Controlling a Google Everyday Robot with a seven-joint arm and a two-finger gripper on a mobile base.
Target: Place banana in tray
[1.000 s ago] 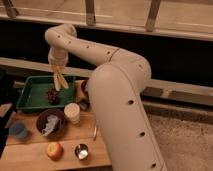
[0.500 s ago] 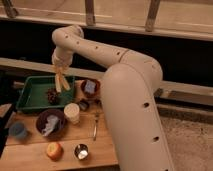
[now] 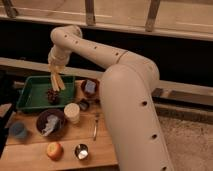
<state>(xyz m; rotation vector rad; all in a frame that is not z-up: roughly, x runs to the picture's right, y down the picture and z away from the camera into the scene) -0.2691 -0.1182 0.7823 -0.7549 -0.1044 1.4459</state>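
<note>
Since the earlier frames the arm has barely moved, keeping the tool [image 3: 56, 66] above the tray's right-middle part. The tool is closed on the upper end of the banana [image 3: 56, 81], whose pale strips hang down and end just above the tray [image 3: 30, 95], close to a dark reddish clump [image 3: 53, 96] lying inside it near the right rim. The green tray sits at the back left of the wooden counter [image 3: 105, 150]. Just right of it stands a brown bowl [image 3: 90, 87] with a bluish item inside. In front of the tray are another brown bowl [image 3: 50, 123] holding something pale, a cream cup [image 3: 72, 113], a fork [image 3: 95, 127], an apple [image 3: 54, 150], a small metal cup [image 3: 81, 151] and a blue cup [image 3: 19, 130].
</note>
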